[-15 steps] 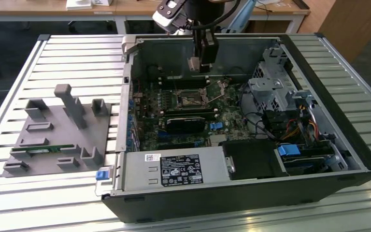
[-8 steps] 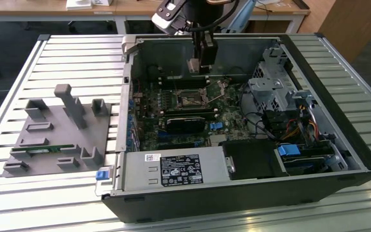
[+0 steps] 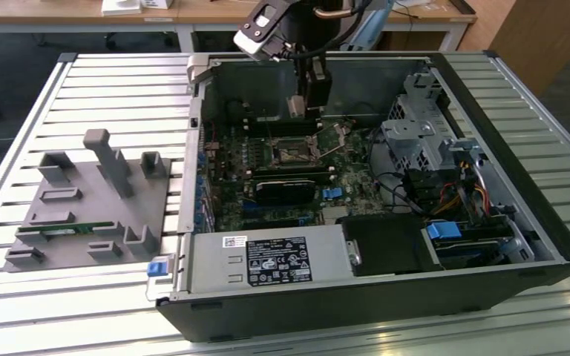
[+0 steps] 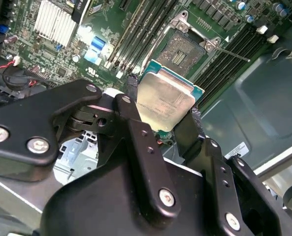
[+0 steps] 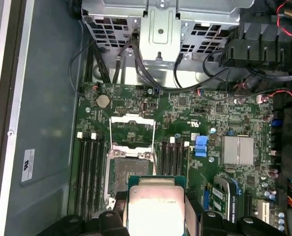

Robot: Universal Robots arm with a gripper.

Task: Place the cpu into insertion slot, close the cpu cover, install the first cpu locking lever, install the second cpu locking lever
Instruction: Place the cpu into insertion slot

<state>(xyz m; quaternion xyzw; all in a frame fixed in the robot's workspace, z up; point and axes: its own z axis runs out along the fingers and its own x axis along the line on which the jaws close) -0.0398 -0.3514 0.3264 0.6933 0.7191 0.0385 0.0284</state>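
Exterior view's left: grey jig [image 3: 77,211], well clear. Mid-case I've the gripper [image 4: 163,110] clamped on the cpu [image 4: 166,96], its near edge hidden behind fingers [image 4: 132,98], just short of the bare socket [image 5: 128,174]; cover [image 5: 132,119] up. Memory slots [image 5: 89,172] flank it; drive cage [image 3: 414,141] right.

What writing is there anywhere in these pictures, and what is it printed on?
Nothing reads clearly; every print is too small or blurred.
On the power supply, a black label: unreadable.
On the case wall, a white sticker: unreadable.
On the cpu held by the gripper, faint marks: unreadable.
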